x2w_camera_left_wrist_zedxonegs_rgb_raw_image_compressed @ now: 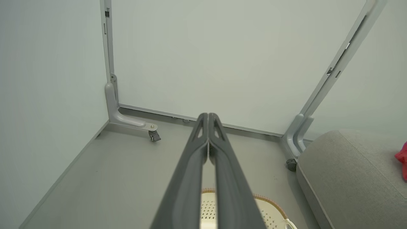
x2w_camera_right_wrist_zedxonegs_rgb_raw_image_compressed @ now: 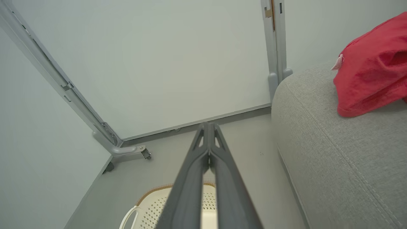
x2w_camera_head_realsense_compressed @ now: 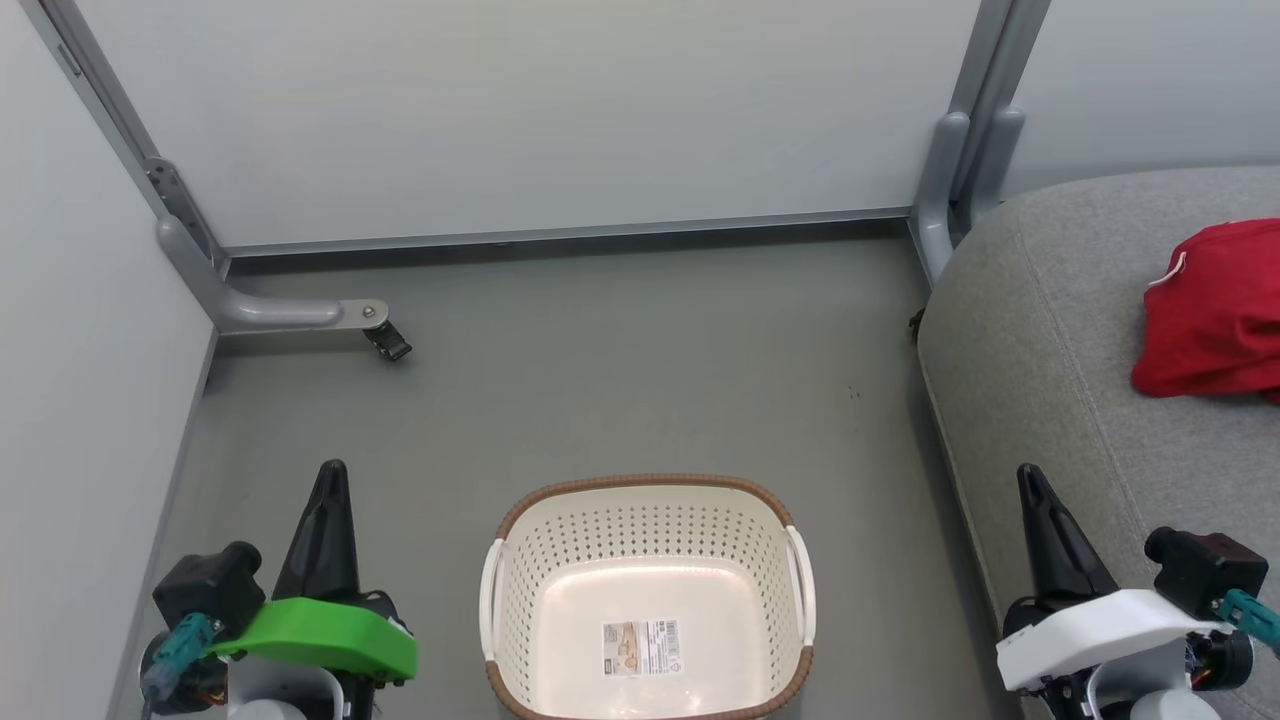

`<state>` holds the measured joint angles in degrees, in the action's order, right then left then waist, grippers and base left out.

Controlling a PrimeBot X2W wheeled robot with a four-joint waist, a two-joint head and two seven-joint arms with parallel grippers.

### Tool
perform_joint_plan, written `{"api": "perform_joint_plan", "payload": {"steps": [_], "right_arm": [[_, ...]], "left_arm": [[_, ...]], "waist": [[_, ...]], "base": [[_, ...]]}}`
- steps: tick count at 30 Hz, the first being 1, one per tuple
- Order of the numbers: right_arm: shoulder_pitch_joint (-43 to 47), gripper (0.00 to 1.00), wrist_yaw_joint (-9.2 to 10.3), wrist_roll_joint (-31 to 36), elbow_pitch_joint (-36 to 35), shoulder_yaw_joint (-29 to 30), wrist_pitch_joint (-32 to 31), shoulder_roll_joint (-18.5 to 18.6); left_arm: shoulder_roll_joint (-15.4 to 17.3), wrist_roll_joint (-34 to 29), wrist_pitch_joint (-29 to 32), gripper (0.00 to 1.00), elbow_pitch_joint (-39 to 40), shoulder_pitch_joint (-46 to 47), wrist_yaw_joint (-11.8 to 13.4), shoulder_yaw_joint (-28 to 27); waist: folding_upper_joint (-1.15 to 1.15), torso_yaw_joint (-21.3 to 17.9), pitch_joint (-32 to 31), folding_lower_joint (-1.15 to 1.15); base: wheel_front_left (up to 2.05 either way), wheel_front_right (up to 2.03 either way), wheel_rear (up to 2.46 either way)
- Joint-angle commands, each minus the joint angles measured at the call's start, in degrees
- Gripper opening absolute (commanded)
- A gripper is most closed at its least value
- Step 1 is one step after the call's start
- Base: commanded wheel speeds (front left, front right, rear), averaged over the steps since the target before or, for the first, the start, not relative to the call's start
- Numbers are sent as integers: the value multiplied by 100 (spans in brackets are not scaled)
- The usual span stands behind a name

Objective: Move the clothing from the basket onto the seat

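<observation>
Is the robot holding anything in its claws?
No. The left gripper and right gripper are both shut on nothing; the red clothing lies on the seat.

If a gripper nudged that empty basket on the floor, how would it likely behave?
The basket looks like perforated plastic holding only a label, so it is probably light and stiff. On the smooth grey floor it would likely slide rather than tip, given its wide base.
</observation>
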<state>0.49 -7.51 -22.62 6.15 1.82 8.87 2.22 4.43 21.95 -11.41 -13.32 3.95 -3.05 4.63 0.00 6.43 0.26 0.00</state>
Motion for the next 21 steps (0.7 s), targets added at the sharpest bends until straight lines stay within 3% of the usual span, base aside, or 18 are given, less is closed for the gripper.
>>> {"api": "perform_joint_plan", "payload": {"steps": [1,21], "right_arm": [[-160,0,0,-284,-45,36,-50,43],[-313,0,1,-2073,173,130,-427,73]], "left_arm": [[5,282,65,0,79,100,-44,-71],[-38,2072,516,0,48,150,-151,-345]], "waist": [[0,-10,0,0],[0,-122,-2,0]], "base": [[0,0,0],[0,0,0]]}}
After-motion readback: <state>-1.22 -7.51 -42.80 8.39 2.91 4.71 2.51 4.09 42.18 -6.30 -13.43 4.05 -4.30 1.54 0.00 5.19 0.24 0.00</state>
